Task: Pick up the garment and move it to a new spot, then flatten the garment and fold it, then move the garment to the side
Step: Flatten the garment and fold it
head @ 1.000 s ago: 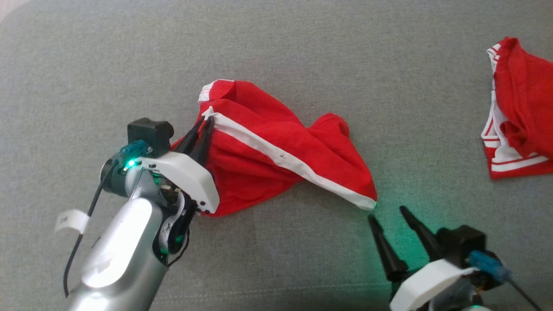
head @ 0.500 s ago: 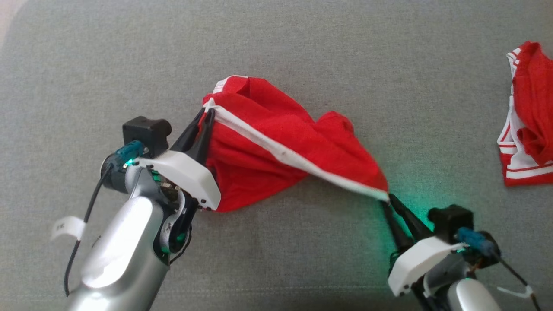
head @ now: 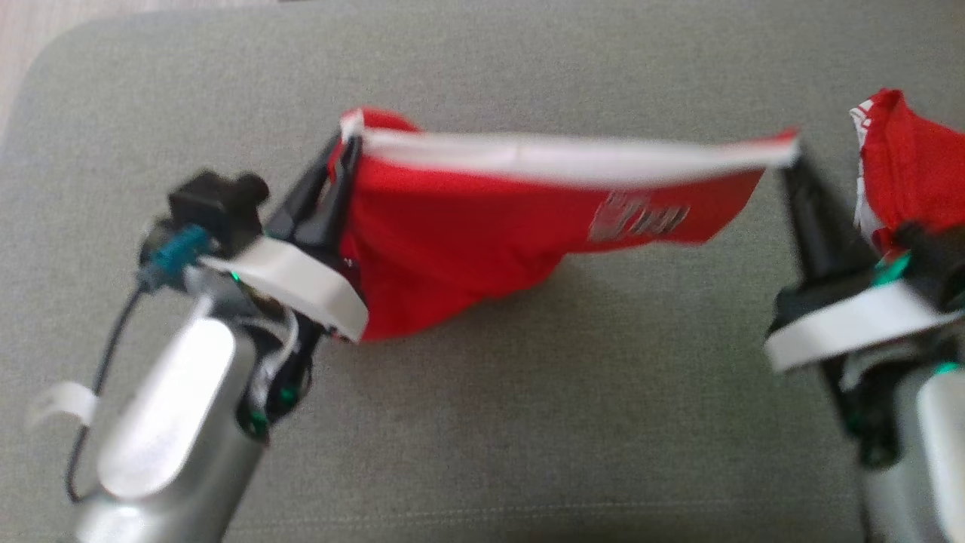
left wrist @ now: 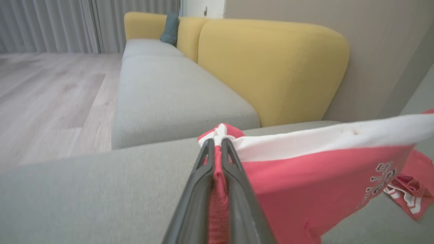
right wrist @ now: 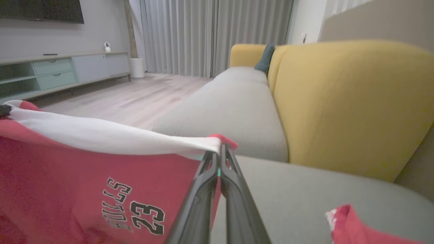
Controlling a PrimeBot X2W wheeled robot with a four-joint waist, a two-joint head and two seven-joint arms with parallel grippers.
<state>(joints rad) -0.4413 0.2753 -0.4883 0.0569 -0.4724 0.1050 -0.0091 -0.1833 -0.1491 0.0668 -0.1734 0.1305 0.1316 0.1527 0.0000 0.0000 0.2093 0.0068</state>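
Observation:
The garment (head: 467, 234) is a pair of red shorts with a white band along its top edge and black-and-white lettering. It hangs stretched between my two grippers above the grey sofa seat (head: 528, 422). My left gripper (head: 348, 142) is shut on the band's left end (left wrist: 218, 134). At the band's right end (right wrist: 217, 145), my right gripper (head: 793, 151) is shut on the cloth too. In the right wrist view the lettering (right wrist: 135, 211) reads sideways. The lower part of the shorts sags toward the cushion.
A second red and white garment (head: 901, 170) lies crumpled on the seat at the far right, close behind my right gripper. Yellow backrests (left wrist: 271, 64) run along the sofa. The seat's left edge (head: 22, 98) drops to a wooden floor (right wrist: 135, 98).
Both grippers rose and spread apart, pulling the shorts taut off the cushion. The right gripper, open a second ago, closed on the band's right end. The head camera also shifted.

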